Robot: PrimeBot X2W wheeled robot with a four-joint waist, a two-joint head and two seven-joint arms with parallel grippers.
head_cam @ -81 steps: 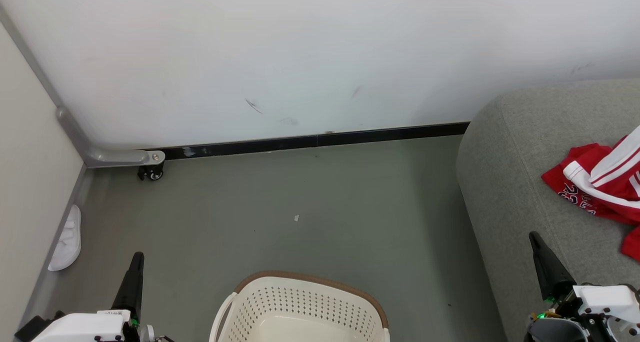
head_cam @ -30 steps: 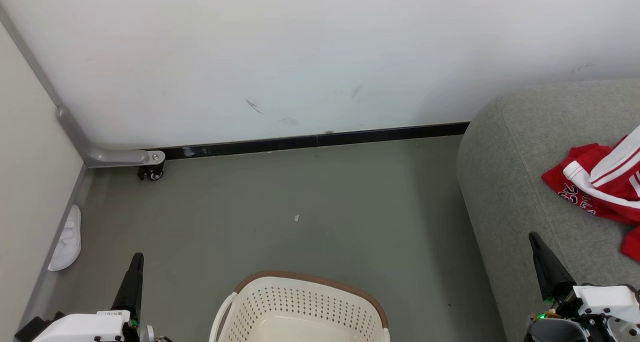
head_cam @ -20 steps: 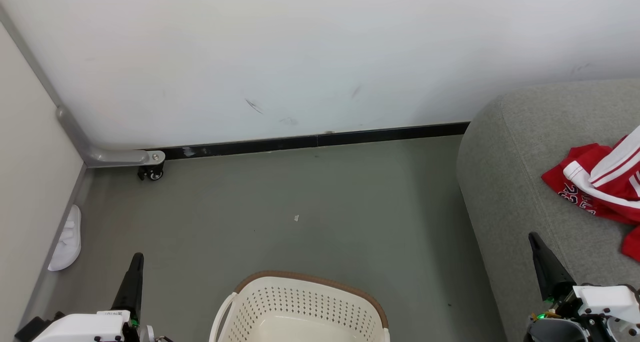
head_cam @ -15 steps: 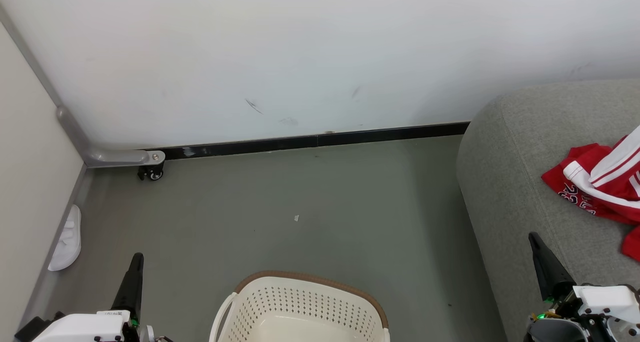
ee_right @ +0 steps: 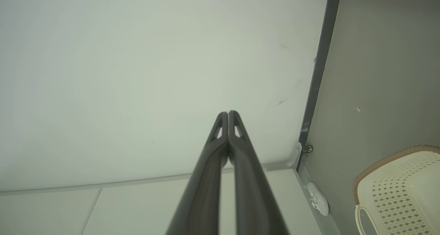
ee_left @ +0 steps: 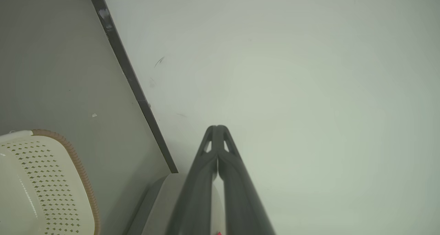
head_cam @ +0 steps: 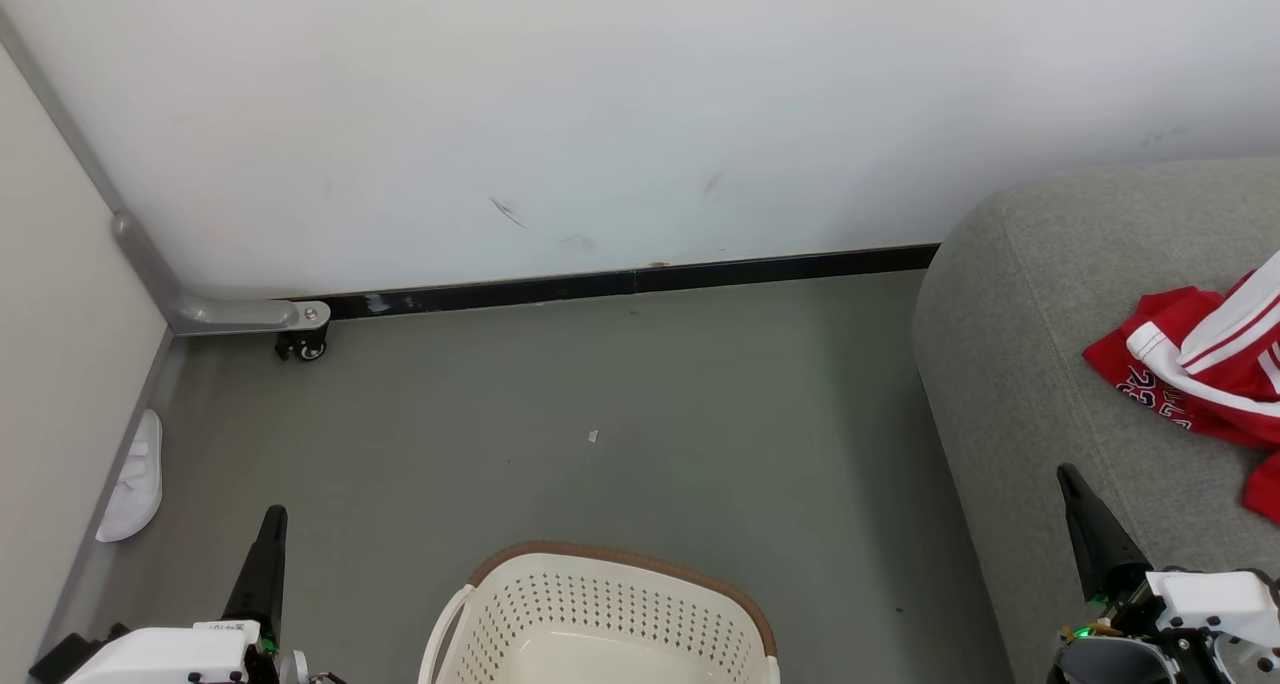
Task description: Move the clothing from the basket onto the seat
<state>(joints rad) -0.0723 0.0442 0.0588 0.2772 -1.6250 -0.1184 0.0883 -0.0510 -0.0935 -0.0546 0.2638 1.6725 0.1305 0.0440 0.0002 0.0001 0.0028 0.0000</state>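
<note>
The cream basket [head_cam: 600, 614] with its brown rim stands on the floor at the bottom middle of the head view; the part of its inside that shows holds nothing. Red and white clothing [head_cam: 1200, 374] lies on the grey seat [head_cam: 1030, 364] at the right. My left gripper [head_cam: 272, 520] is shut at the lower left, beside the basket, holding nothing. My right gripper [head_cam: 1070, 479] is shut at the lower right, over the seat's front edge, apart from the clothing. In the wrist views the left gripper [ee_left: 217, 127] and the right gripper [ee_right: 227, 113] point at the white wall, and the basket [ee_left: 41, 180] [ee_right: 398, 183] shows off to one side.
A white slipper [head_cam: 135, 479] lies by the left wall. A small castor [head_cam: 303, 346] on a grey bracket sits in the back left corner. A scrap of paper [head_cam: 593, 436] lies on the grey floor [head_cam: 600, 384] between basket and wall.
</note>
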